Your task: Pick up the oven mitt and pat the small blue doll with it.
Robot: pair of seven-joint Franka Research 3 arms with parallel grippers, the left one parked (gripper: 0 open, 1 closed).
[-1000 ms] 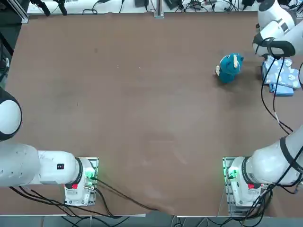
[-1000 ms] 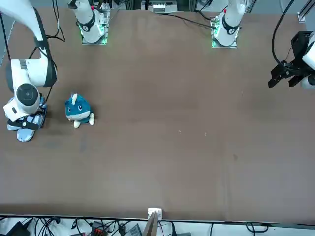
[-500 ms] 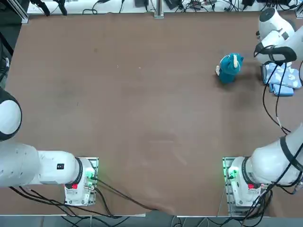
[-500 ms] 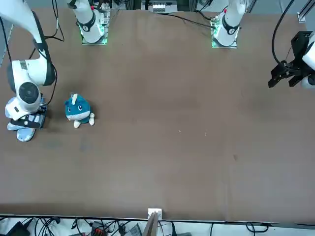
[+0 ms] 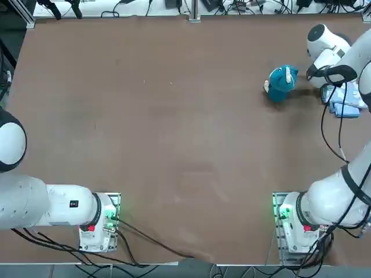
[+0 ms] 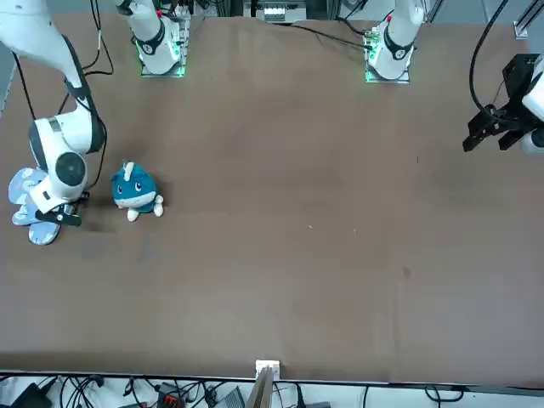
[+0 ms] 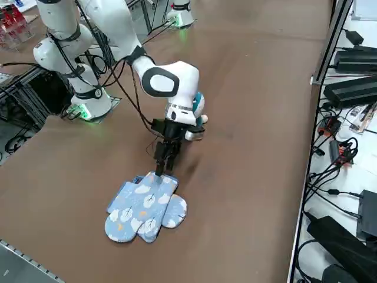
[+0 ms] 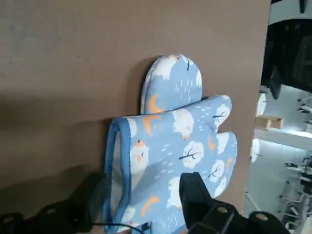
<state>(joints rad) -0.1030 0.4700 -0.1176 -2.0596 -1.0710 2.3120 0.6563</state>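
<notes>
Two light-blue oven mitts with cloud prints lie overlapped near the table's right edge; the upper oven mitt [image 7: 144, 203] [image 8: 170, 146] [image 5: 346, 104] [image 6: 24, 194] has its cuff toward the doll. My right gripper [image 7: 165, 160] [image 8: 144, 195] points down at that cuff, open, one finger on each side of the cuff's edge, low over the table. The small blue doll [image 5: 281, 82] [image 6: 133, 190] [image 7: 199, 101] stands just beyond the wrist, partly hidden by it in the right side view.
The brown table [image 5: 174, 116] ends close beside the mitts on my right. A metal rail [image 7: 323, 59] runs along the far edge, with cables and black boxes [image 7: 353, 88] past it. The parked left arm [image 5: 35, 202] stays at the near left.
The right arm has shifted from over the mitts toward their cuff end, nearer the doll, uncovering more of the mitts. The fingers stay spread.
</notes>
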